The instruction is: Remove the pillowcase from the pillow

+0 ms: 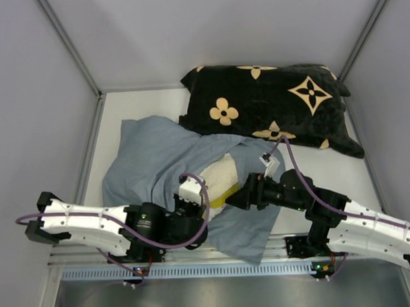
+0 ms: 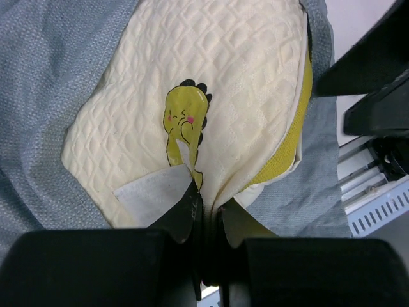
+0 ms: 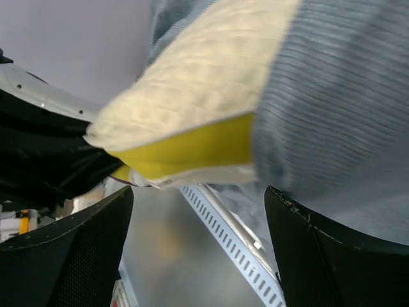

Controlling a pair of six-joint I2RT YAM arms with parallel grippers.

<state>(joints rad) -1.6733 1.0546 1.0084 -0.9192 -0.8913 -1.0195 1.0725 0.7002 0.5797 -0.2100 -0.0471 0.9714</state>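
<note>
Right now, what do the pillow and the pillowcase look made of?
The pillow: cream knit-looking fabric, matte, with a raised diamond texture; its yellow edge band looks like mesh. The pillowcase: grey-blue woven cloth, matte, fine waffle-like weave visible, draping softly; possibly cotton.

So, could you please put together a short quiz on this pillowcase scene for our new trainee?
1. True or false: the left gripper is shut on the pillow.
2. Multiple choice: the right gripper is A) open, B) shut on nothing, C) out of view.
3. Fill in: the pillowcase shows its plain ___ face in the top view.
Key: 1 true; 2 A; 3 grey-blue.
</note>
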